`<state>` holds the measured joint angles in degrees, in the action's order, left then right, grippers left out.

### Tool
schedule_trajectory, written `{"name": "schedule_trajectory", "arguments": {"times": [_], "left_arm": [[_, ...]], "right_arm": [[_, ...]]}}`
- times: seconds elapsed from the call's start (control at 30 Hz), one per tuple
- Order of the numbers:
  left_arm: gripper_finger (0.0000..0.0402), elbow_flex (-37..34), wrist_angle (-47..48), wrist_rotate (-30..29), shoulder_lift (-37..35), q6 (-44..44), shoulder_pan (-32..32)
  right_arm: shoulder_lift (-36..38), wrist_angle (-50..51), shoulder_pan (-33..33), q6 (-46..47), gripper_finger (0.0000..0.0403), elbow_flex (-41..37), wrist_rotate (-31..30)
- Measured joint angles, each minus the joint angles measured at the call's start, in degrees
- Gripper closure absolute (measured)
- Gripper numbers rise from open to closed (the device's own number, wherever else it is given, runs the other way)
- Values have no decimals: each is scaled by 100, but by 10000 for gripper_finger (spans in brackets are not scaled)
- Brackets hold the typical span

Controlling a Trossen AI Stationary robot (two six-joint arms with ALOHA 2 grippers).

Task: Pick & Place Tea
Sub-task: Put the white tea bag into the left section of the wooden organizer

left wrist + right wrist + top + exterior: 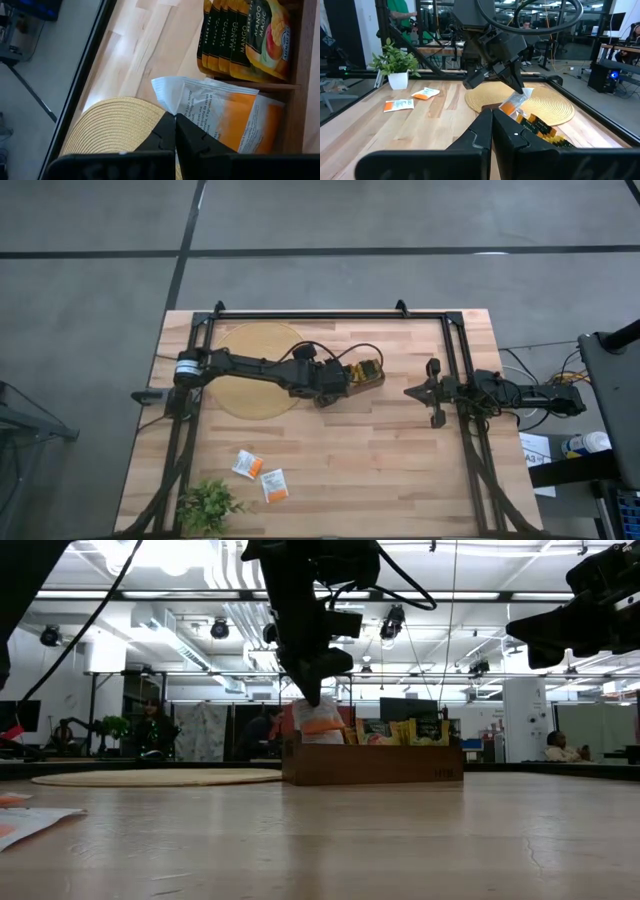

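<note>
Sachet (225,117), white with an orange patch, is pinched by its corner between the closed fingers of the left gripper (175,120), hanging just above the end compartment of the tray (372,764). Beyond the fingertips the next compartment holds a row of dark green and yellow sachets (240,37), standing on edge. Right gripper (492,116) waits well off to the side, fingers shut on nothing. Judgement: the step in hand is either lifting this sachet out or lowering it in; I cannot tell which. To do it well, keep travel straight up or down so the hanging edge clears the tray wall and the divider, and hold the pinch firm, since only a corner is caught and the sachet could swing or slip. Around: a round straw mat (255,370) lies just beside the tray, under the left arm; two more orange-and-white sachets (260,475) lie flat on the table (400,480) well away from the fingers, near a small plant (208,505). Nothing stands between the tray and those loose sachets.
</note>
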<state>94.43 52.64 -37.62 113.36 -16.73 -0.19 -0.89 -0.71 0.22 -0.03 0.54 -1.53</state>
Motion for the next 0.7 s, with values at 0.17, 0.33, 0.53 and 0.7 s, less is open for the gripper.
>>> {"name": "schedule_trajectory", "arguments": {"times": [0.17,0.33,0.53,0.7], "left_arm": [[391,-4,-15,191,0,2,10],[339,-24,-26,218,0,-108,9],[307,-28,-33,144,2,-101,9],[305,108,18,144,4,17,-19]], "right_arm": [[0,0,0,0,394,0,-1],[0,0,1,0,394,2,-1],[0,2,-1,0,394,0,1],[0,0,-1,0,394,1,-1]]}}
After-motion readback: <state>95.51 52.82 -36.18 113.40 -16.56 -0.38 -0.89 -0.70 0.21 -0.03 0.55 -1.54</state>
